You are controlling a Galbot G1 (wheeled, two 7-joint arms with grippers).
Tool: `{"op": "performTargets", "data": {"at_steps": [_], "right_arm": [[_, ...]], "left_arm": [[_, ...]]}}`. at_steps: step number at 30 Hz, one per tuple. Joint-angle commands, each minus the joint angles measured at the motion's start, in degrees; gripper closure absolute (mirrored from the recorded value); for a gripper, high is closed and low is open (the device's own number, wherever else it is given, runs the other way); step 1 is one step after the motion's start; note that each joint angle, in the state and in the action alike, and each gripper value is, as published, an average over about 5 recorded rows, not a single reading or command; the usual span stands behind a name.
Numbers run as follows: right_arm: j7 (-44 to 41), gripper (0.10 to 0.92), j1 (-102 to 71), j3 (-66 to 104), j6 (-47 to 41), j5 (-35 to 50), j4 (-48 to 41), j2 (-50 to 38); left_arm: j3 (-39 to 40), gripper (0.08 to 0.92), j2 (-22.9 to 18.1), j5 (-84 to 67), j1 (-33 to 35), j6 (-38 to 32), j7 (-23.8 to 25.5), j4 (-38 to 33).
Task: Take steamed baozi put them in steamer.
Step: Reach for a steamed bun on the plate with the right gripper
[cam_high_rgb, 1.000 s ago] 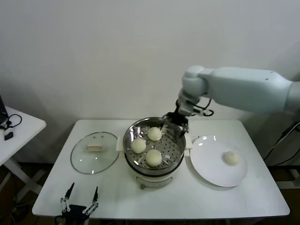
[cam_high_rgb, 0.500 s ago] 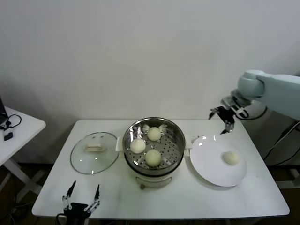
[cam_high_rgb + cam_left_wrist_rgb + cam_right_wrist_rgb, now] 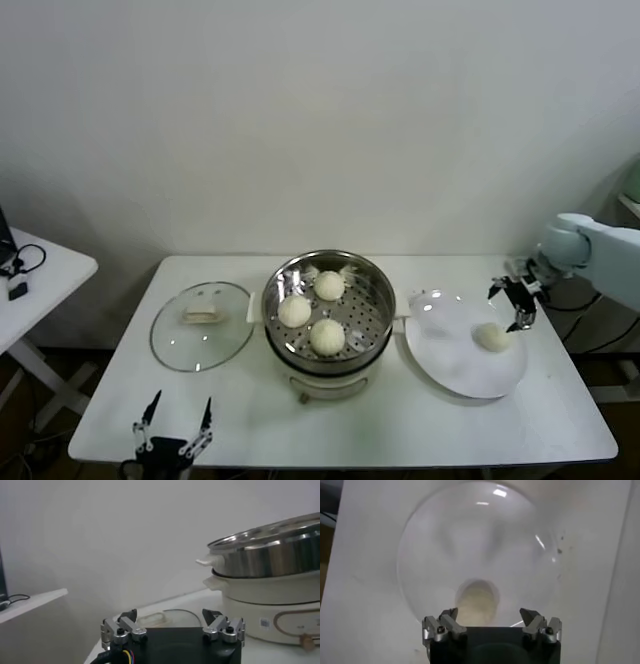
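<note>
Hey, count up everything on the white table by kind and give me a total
Steamed baozi: 4, of which 3 in the steamer and 1 on the plate
Steamer: 1
White plate: 1
Glass lid: 1
Total: 7

L gripper (image 3: 172, 625) fingers spread wide, holding nothing, low over white table (image 3: 200, 602). Steamer (image 3: 267, 555) on cream base nearby; glass lid (image 3: 165, 616) flat beyond fingers.
</note>
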Motion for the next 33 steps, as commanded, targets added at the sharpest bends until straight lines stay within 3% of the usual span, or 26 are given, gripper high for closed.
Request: {"op": "performTargets", "data": {"at_steps": [1,17,33], "right_arm": [[2.0,0.203,-14.6,12.2,-2.1,-6.6,-4.1,-1.4],[2.1,0.210,-17.0,15.7,-2.1,-7.6,-7.0,1.8],[1.6,0.391,-16.3,15.8,-2.1,-7.7,-6.9,2.0]], "left_arm": [[0.0,0.177,-2.8,0.5,0.1,-0.1,0.0,0.2],[-0.2,0.177,-2.8,0.6,0.4,-0.4,-0.1,0.1],[-0.4,0.177,-2.8,0.3,0.3,-0.7,-0.2,0.2]]}}
